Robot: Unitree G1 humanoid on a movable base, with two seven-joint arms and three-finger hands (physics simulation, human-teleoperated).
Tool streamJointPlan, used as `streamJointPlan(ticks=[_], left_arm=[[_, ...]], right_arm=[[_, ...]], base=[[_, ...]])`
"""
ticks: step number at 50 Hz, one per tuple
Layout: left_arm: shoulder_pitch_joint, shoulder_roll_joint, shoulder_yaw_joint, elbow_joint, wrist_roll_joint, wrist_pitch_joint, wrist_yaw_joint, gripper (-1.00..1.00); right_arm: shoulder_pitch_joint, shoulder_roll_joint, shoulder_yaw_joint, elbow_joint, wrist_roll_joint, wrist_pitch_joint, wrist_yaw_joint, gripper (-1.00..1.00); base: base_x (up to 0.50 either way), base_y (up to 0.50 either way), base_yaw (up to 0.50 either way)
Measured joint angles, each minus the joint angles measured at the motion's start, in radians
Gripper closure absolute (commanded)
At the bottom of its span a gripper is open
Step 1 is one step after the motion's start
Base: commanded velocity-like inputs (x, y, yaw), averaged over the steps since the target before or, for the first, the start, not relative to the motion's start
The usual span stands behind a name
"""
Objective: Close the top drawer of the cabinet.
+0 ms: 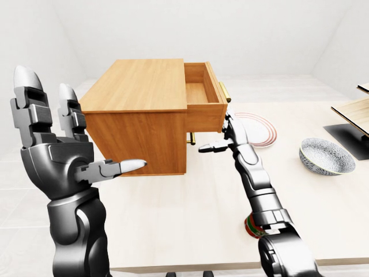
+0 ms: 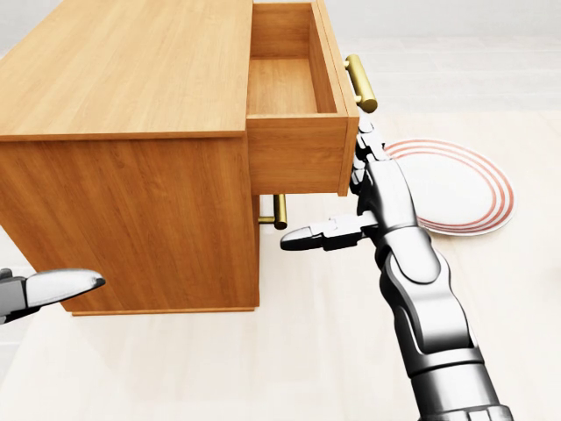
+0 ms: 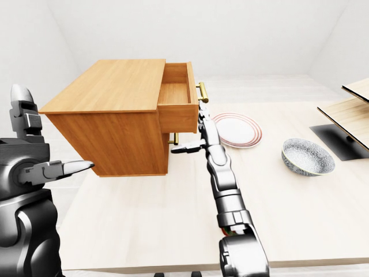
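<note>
The cabinet (image 2: 131,149) fills the upper left of the head view, standing on the pale desk (image 2: 307,351). Its top drawer (image 2: 294,96) is pulled well out toward the right of that view, its inside bare wood, with the brass handle (image 2: 360,83) on its face at the upper middle. A second brass handle (image 2: 279,211) shows lower down, under the open drawer.

The right hand (image 2: 355,189) stands upright just right of the drawer face, fingers (image 2: 366,145) spread and straight, pointing up beside the face below the top handle — whether they touch the wood cannot be told. Its thumb (image 2: 311,235) sticks out to the left, under the drawer. It grips nothing.

The left hand (image 1: 55,144) is raised at the left of the left-eye view, fingers apart and empty, well clear of the cabinet.

A red-ringed plate (image 2: 456,189) lies on the desk right of the right hand; a patterned bowl (image 1: 327,156) sits farther right in the left-eye view.
</note>
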Motion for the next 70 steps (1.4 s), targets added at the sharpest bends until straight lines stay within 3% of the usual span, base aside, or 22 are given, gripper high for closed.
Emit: streamJointPlan(ticks=[25,70], left_arm=[[-0.002,0.002,0.003,0.002,-0.007,0.000,0.003,-1.00],[-0.004,0.004,0.005,0.008,-0.012,0.000,0.007,-1.00]], right_arm=[[-0.030,0.007,0.008,-0.028,-0.012,0.018,-0.010,-1.00],[-0.127,0.079,0.017,0.158,-0.033,-0.086,0.007,-1.00]], base=[[0.00,0.00,0.00],[0.00,0.00,0.00]])
